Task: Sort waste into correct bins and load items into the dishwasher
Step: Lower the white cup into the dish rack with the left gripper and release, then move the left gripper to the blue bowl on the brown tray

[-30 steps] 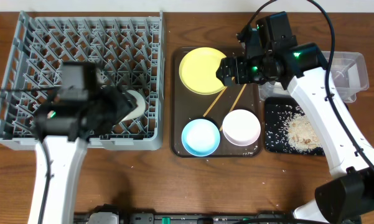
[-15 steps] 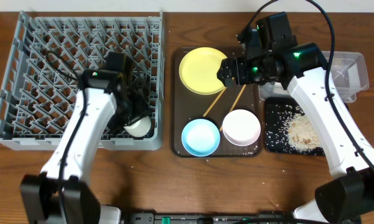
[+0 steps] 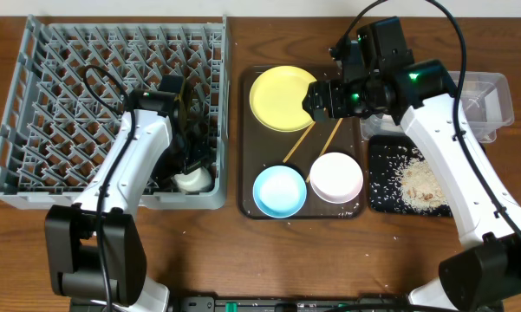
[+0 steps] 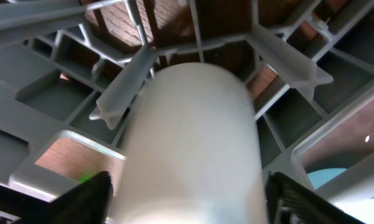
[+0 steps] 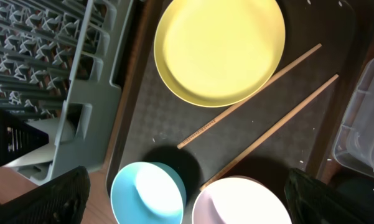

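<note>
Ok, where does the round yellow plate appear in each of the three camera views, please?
Overhead: the round yellow plate lies at the far end of the dark brown tray, right of the grey plastic dish rack.
Left wrist: not in it; rack pegs, a white cup and part of the blue bowl show.
Right wrist: top centre, above the wooden chopsticks.
Shared landmark: the grey rack, visible in all three views.
</note>
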